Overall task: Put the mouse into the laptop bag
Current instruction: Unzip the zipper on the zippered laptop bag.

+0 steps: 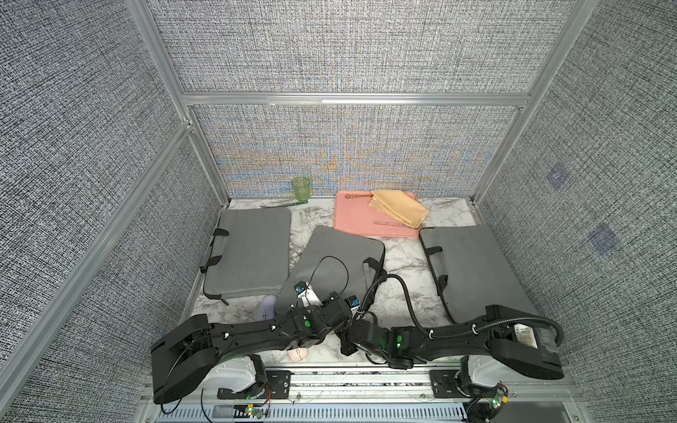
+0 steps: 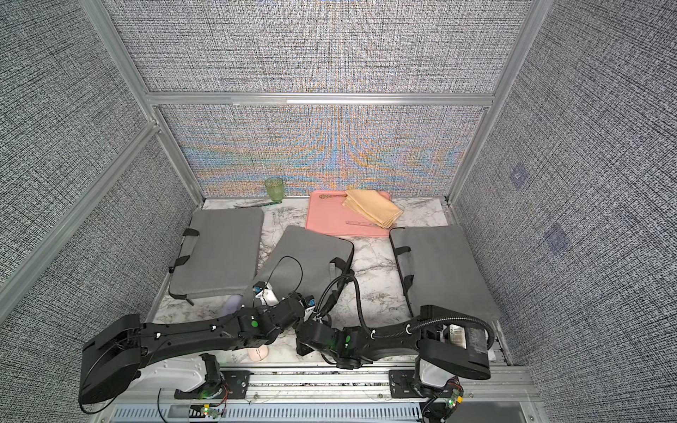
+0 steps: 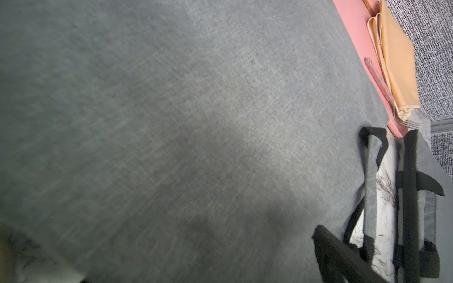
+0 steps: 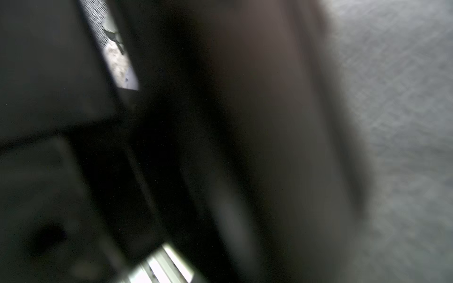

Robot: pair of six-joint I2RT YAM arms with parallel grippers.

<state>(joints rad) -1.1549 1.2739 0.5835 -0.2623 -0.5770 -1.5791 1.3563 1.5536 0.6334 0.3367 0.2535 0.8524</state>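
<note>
Leftmost, the flat grey woven left bag (image 1: 249,252) with black strap handles lies on the marble-veined bench (image 1: 403,256). Just beside its near corner sits a rounded lilac mouse (image 1: 267,307), outside every bag. A fork (image 1: 278,205) lies by the back wall. A smooth pink mouse (image 1: 297,354) peeks from under the left arm (image 1: 249,329) at the bench's front edge. A green glass (image 1: 300,188) stands near the fork. The left pincer (image 1: 327,295) hovers over the near edge of the middle bag (image 1: 340,252), its blue-tagged fingers (image 1: 300,288) spread wide, grasping nothing. The black right pincer (image 1: 345,342) is clenched low beside it; whether it pinches anything I cannot tell. Farther right a salmon tray (image 1: 351,219) carries a fork with a pinkish handle and a folded yellow napkin (image 1: 399,210). The right bag (image 1: 472,267), same grey weave, lies rightmost. A white label (image 1: 527,335) on the right arm (image 1: 458,335) is illegible.
</note>
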